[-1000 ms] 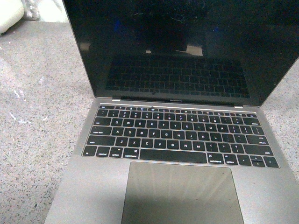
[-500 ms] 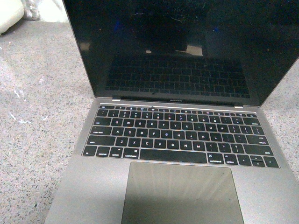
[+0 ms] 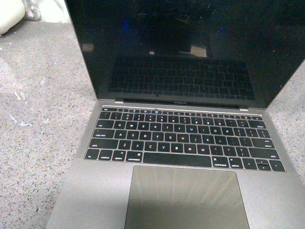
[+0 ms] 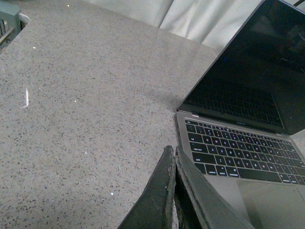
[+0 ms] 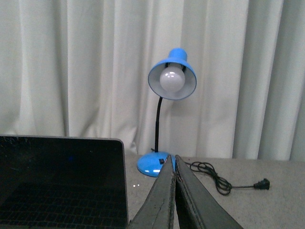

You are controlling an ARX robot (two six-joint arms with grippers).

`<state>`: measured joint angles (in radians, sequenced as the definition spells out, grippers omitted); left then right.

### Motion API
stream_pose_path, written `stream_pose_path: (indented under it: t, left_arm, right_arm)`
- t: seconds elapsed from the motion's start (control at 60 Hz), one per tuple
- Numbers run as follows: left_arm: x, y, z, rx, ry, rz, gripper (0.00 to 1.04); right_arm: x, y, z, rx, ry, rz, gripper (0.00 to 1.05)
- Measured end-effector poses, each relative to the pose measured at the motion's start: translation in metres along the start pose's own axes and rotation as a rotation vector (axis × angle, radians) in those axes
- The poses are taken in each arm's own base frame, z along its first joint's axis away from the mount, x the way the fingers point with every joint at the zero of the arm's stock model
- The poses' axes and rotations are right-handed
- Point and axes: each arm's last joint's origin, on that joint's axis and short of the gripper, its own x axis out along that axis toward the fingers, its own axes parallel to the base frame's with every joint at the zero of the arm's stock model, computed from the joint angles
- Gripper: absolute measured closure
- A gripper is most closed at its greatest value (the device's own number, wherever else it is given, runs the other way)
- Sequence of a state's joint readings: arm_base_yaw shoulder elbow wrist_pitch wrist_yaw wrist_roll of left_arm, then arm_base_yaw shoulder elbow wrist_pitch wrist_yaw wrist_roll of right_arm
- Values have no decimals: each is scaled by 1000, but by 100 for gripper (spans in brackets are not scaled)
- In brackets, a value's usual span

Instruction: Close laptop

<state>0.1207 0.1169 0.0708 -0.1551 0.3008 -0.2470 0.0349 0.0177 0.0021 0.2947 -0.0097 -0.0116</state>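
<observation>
- Plainly, the laptop stands wide open on the speckled grey table. Its dark screen leans a little back past upright and its keyboard faces the robot, so closing has not yet begun.
- To do this step well, I judge that 1 arm should reach the screen's top edge, get behind or over it, and push it forward and down in an arc about the hinge.
- The push is best placed near the middle of that edge, so the lid does not twist and the base does not slide on the smooth table.
- The last part of the fold should be slow, since a glossy screen dropped onto keys is the likely harm.
- The left gripper has its 2 fingers pressed together with nothing between them. It hangs over bare table just beside the laptop's left front corner, and I cannot tell that it touches either.
- The right gripper is likewise pressed together and holds nothing. From its wrist view the screen's upper corner lies near and to one side of it, apart from the fingers.
- Beyond it stand a blue desk lamp with its black cord on the table, in front of a white curtain. The lamp sits behind the lid, so a reach over the top should keep clear of it.
- Neither gripper shows in the front view.
</observation>
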Motion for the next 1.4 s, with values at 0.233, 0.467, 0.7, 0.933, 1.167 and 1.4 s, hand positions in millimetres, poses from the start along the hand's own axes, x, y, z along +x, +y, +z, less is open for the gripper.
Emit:
stream_pose_path:
  t: [0.233,0.467,0.7,0.933,1.167,1.4]
  left_arm:
    - [18,-24,39,22,-63,-40,101]
    - [47,-51,95,57,-135,-103,101]
    - [75,-72,150,132,-163,-180,101]
    - [112,-86,189,266,-127,-260,101]
    - [147,-91,200,413,-73,-300,101]
    - [179,-98,183,571,87,-353,101]
  right_arm:
    - [30,-3,-3,-80,24,98,103]
    - [95,-6,20,-246,-13,231,103]
    - [159,9,53,-329,-31,415,103]
    - [224,35,67,-380,28,631,103]
    - [264,40,61,-387,144,694,103]
    - [292,30,27,-285,385,680,103]
